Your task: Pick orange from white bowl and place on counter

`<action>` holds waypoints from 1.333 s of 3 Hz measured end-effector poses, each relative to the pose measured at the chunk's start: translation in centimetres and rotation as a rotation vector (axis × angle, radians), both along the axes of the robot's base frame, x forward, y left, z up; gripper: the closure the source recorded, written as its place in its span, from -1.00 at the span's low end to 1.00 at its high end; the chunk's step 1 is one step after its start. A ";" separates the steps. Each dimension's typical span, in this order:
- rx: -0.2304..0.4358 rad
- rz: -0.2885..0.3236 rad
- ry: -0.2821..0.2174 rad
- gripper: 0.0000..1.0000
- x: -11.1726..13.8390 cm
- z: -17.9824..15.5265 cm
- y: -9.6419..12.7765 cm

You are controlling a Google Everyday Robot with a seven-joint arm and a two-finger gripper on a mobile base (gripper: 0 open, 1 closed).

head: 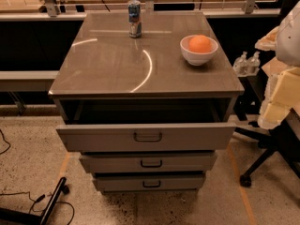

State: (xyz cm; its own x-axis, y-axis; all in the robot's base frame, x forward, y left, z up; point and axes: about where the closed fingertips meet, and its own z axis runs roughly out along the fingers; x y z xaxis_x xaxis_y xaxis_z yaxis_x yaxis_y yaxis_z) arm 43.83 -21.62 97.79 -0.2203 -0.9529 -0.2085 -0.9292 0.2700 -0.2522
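**Operator:** Entry one. Where is my orange?

**Log:** Your orange (200, 43) sits in the bowl (197, 59), its top showing above the rim. The bowl stands on the counter (112, 64), right side, toward the back, near the right edge.

**Operator:** And the gripper?

**Log:** The gripper is partly in the frame, at the right edge. You cannot tell from this view how far it is open, or whether it has hold of anything.

**Operator:** Anything else to note?

**Log:** You have a can (134, 18) upright at the back centre of the counter, left of the bowl and well apart from it. The top drawer (147, 137) stands pulled out, with a dark gap under the counter. The two lower drawers (150, 163) sit stepped further in. A black cable (51, 203) lies on the speckled floor, lower left.
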 end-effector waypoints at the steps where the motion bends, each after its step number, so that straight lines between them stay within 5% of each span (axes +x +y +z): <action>1: 0.000 0.000 0.000 -1.00 0.0 0.0 0.0; 2: 0.016 0.039 -0.028 -1.00 2.2 0.8 0.9; 4: 0.166 0.084 -0.081 -1.00 10.1 1.1 4.5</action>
State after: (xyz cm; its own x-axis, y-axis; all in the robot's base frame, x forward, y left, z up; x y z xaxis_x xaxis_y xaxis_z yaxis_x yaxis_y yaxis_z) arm 53.97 -17.13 98.86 -0.1178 -0.9182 -0.3781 -0.9289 0.2365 -0.2851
